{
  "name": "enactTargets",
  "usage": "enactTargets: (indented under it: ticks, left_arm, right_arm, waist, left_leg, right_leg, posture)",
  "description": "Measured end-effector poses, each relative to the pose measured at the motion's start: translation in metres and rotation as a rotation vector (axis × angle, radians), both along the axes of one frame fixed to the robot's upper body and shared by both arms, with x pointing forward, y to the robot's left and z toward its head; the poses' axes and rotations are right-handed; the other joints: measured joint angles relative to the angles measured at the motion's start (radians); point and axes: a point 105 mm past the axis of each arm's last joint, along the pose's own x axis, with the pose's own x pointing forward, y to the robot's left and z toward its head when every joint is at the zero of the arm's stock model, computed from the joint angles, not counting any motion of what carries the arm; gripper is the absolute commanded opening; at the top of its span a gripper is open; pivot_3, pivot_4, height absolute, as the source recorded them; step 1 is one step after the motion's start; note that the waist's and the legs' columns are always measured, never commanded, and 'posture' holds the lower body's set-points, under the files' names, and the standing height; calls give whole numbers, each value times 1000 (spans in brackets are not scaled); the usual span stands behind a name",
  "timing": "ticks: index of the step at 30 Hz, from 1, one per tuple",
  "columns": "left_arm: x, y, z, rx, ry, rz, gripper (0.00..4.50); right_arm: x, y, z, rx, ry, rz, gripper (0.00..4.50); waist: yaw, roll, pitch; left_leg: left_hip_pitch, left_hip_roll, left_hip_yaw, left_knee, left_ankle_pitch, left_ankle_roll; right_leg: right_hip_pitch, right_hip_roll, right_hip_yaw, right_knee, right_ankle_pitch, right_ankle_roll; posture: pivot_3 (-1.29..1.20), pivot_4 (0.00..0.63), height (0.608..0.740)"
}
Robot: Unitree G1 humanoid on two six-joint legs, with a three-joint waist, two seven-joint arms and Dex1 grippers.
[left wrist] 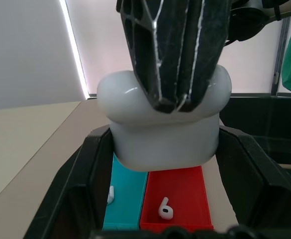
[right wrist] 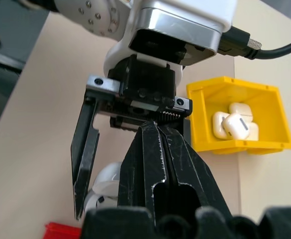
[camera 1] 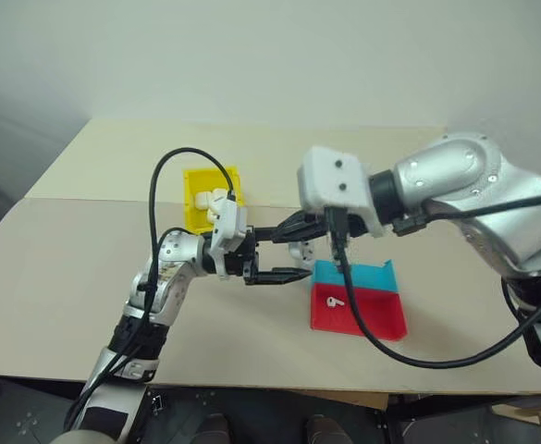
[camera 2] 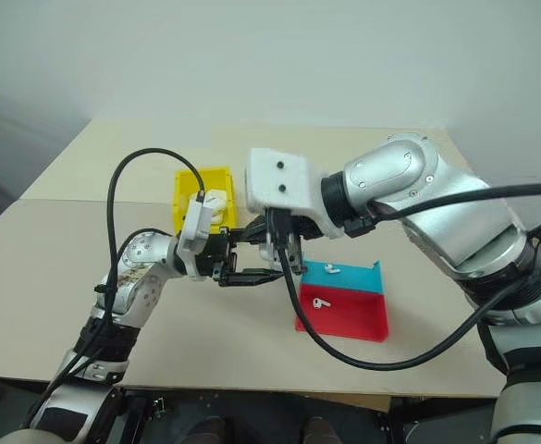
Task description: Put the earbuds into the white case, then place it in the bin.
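Note:
My left gripper (camera 1: pixel 300 250) is shut on the white case (left wrist: pixel 165 144) and holds it above the table, over the left edge of the two trays. My right gripper (right wrist: pixel 152 128) is shut with nothing visible between its fingers. Its tips rest against the top of the case. One of the earbuds (left wrist: pixel 110 195) lies on the cyan tray (camera 2: pixel 358 276), another earbud (left wrist: pixel 165 208) on the red tray (camera 2: pixel 353 319). The yellow bin (camera 1: pixel 196 199) stands just behind my left wrist.
Several look-alike white cases (right wrist: pixel 232 124) lie inside the bin. The trays sit side by side to the right of the held case. A black cable (camera 1: pixel 173 162) loops over my left arm. Bare tabletop (camera 1: pixel 57 277) stretches to the left.

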Motion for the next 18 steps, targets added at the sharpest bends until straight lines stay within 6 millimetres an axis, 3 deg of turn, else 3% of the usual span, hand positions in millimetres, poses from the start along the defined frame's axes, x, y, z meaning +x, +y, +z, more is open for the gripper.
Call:
enactTargets:
  ticks: [2,5,9,12,15,18]
  left_arm:
    - [0,4,-1,-2,8,18,2843]
    - [1,11,-2,-12,9,53,2843]
    - [0,20,16,-78,-49,108,2843]
    - [13,27,34,-167,-114,288,2843]
    - [36,36,42,-224,-106,533,2843]
    - [69,63,51,-244,-105,887,2843]
  right_arm:
    - [4,-9,-10,-15,27,-29,24]
    - [5,-18,-7,19,33,-63,24]
    - [8,-28,-1,105,65,-124,24]
    - [12,-29,18,394,141,-173,24]
    - [13,-44,33,598,183,-242,24]
    - [17,-58,10,678,264,-361,24]
  waist:
    - [-1,0,0]
    - [-2,0,0]
    - [-4,0,0]
    - [-2,0,0]
    - [7,-1,-1]
    - [15,-1,-1]
  left_leg:
    - [0,0,-1,1,0,0]
    - [1,0,-1,1,0,0]
    - [1,0,-1,1,0,0]
    - [2,0,-1,2,0,0]
    - [2,0,-2,2,0,0]
    - [1,-1,-3,3,0,0]
  right_leg:
    - [0,0,0,2,0,0]
    - [-1,0,0,3,0,0]
    - [0,0,0,4,0,0]
    - [1,0,0,4,0,0]
    - [3,0,-1,3,0,0]
    - [2,-1,0,4,0,1]
  posture:
    - [0,150,740]
    - [0,150,740]
    - [0,150,740]
    - [0,150,740]
    - [0,150,740]
    - [0,150,740]
